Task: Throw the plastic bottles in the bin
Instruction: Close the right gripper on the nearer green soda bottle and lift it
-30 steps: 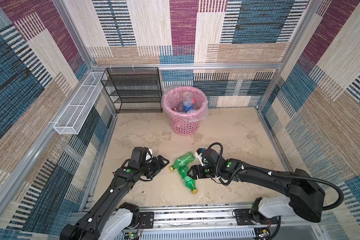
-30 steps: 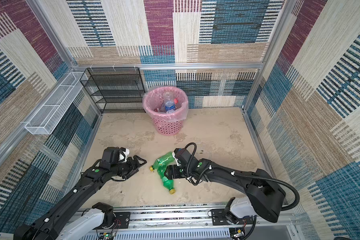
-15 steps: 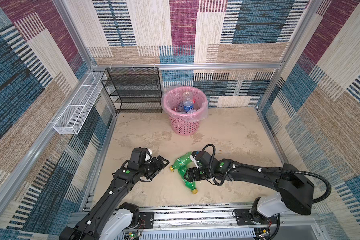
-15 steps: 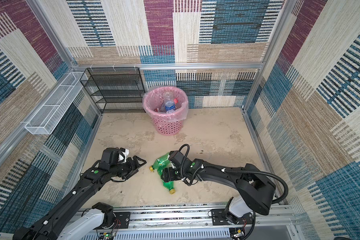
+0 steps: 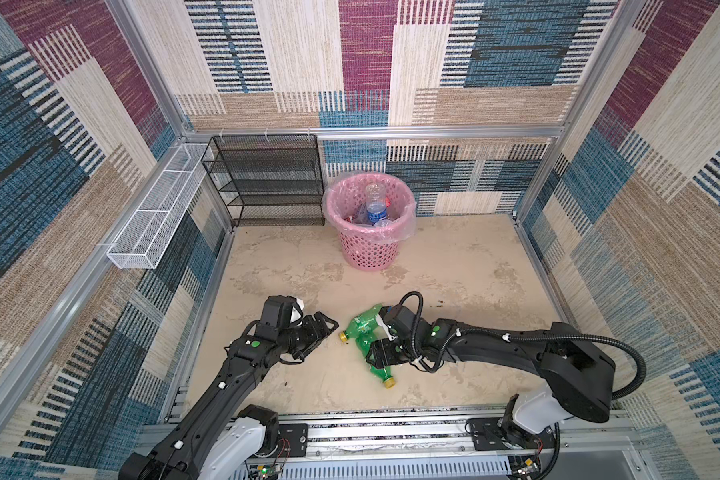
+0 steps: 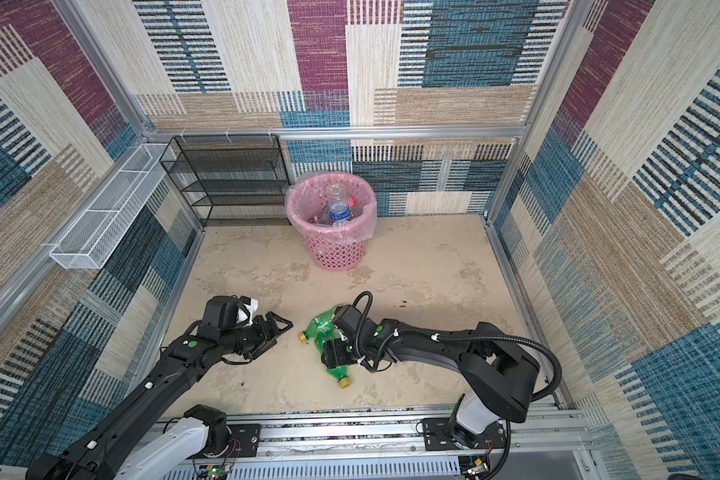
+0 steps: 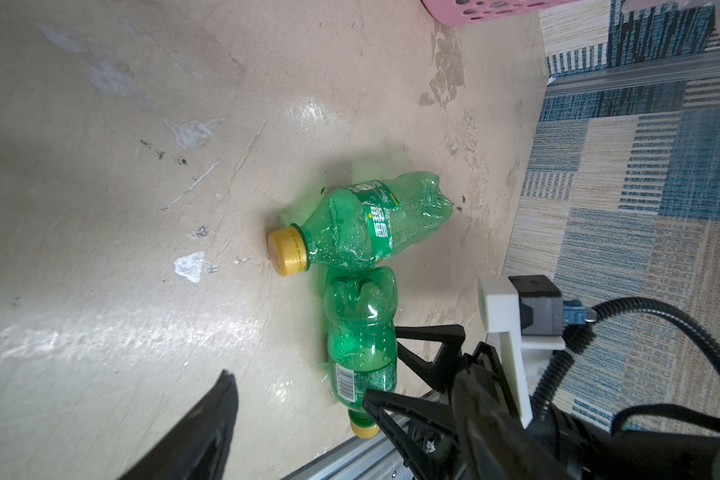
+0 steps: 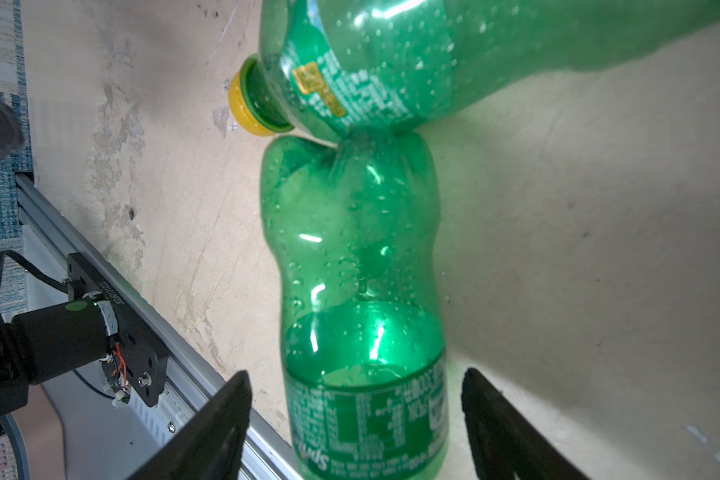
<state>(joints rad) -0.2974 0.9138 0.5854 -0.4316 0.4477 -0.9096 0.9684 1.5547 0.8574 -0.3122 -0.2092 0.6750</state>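
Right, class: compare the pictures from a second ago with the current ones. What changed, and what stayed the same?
The right gripper moved left in both top views, toward the near rail; its open jaws now straddle the nearer green bottle, gaps either side. Nothing grasped or released. The left gripper, the other green bottle and the bin stayed put.

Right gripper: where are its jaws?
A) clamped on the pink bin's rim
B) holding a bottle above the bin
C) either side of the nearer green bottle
C: the right gripper straddles the nearer green bottle, a gap showing on each side.
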